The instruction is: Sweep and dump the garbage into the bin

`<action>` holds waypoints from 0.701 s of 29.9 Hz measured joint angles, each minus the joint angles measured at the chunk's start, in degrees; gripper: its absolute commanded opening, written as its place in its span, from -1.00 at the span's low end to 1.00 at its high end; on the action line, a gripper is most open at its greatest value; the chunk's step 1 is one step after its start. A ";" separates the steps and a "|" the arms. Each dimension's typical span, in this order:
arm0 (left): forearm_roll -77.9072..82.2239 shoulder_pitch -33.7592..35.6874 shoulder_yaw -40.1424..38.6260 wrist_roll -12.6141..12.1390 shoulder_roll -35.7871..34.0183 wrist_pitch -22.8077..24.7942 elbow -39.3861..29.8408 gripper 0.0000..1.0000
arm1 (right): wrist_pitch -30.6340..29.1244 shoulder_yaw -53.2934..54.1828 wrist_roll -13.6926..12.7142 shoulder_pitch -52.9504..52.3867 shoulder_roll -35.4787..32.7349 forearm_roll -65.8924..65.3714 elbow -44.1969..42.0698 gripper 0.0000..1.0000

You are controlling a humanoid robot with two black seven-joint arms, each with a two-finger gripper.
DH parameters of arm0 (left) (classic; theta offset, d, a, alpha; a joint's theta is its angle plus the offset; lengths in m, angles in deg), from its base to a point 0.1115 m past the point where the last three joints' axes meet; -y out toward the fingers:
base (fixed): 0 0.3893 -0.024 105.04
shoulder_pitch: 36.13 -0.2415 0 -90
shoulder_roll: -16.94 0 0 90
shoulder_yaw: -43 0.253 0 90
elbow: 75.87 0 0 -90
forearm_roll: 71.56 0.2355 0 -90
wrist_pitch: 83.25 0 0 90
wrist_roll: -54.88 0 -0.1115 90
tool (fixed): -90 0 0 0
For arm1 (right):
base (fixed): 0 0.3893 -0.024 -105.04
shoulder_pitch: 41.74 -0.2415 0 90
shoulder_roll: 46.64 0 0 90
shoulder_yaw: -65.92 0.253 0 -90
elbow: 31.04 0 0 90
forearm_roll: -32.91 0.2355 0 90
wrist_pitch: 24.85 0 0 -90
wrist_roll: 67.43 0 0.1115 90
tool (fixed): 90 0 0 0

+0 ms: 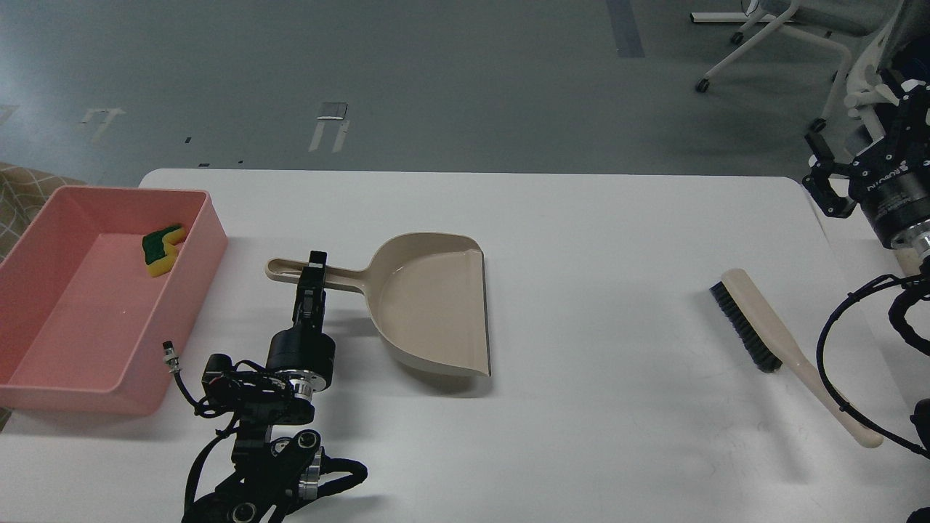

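A beige dustpan [429,305] sits in the middle of the white table [596,436], with its handle pointing left. My left gripper [314,270] is shut on the handle. A pink bin [196,290] stands at the table's left edge and holds a yellow and green sponge [161,250]. A beige brush with black bristles [770,334] lies on the table at the right, held by nothing. My right gripper [821,171] hangs open and empty at the table's far right edge, above and beyond the brush.
Black cables [857,349] of my right arm loop over the table's right edge by the brush handle. An office chair base [755,36] stands on the grey floor beyond the table.
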 measured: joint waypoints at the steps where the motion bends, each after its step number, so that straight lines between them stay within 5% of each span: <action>1: 0.03 0.02 0.00 0.01 0.00 0.00 0.00 0.17 | 0.00 0.00 0.00 0.05 0.00 0.05 0.00 1.00; 5: 0.07 0.08 0.02 0.02 0.00 0.00 0.00 0.28 | 0.00 0.00 0.03 0.34 0.00 0.23 0.00 1.00; 13: -0.06 0.11 0.08 0.01 -0.01 0.01 -0.02 0.82 | 0.00 0.00 0.04 0.59 0.00 0.25 0.00 1.00; 21: 0.34 0.19 0.52 -0.58 -3.16 0.01 -0.10 0.90 | 0.00 0.00 0.04 0.82 0.33 0.25 0.01 1.00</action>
